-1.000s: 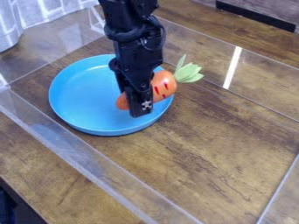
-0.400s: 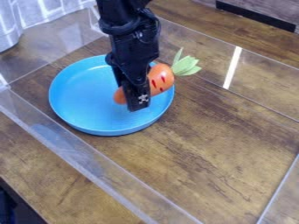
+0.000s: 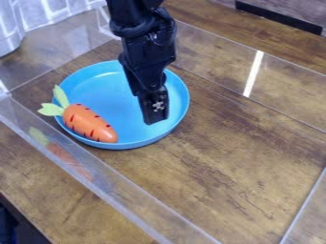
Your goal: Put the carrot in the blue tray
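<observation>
Wooden table (image 3: 242, 181) bore the blue tray (image 3: 90, 95); inside lay the carrot (image 3: 87, 119), light, stiff, best pinched mid-body; gripper (image 3: 154, 110) hung open, empty.

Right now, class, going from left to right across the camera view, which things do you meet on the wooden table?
Carrot → blue tray → gripper → bright streak of light reflected on the table.

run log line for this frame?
gripper: open, above tray | carrot: released, lying in blue tray, left side | task: placed
</observation>
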Controlling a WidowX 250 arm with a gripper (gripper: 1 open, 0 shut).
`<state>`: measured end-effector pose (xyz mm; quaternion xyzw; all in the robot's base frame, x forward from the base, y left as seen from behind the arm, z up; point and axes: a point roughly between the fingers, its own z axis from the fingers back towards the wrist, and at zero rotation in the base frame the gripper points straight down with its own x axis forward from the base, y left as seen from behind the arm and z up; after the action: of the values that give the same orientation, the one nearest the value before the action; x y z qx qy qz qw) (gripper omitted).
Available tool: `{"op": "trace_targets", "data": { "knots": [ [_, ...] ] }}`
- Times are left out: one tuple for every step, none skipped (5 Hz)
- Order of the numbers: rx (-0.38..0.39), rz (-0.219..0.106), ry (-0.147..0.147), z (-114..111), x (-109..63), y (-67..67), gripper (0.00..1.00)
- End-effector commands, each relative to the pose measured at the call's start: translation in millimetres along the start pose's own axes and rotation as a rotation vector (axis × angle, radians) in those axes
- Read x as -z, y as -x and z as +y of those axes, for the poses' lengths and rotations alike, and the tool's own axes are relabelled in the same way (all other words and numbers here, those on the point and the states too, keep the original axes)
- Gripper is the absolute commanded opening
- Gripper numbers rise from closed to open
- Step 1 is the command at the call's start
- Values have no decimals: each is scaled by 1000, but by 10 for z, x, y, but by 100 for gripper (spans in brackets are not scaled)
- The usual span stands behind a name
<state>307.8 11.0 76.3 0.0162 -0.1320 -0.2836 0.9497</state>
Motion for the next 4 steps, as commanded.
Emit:
{"op": "trace_targets", "data": {
  "knots": [
    [-19,-39,-45,162,-156,0,100],
    [-21,-27,-48,236,-145,61,100],
    [-29,-14,-53,324,-145,134,100],
    [-47,-2,-60,412,-156,219,100]
  ]
}}
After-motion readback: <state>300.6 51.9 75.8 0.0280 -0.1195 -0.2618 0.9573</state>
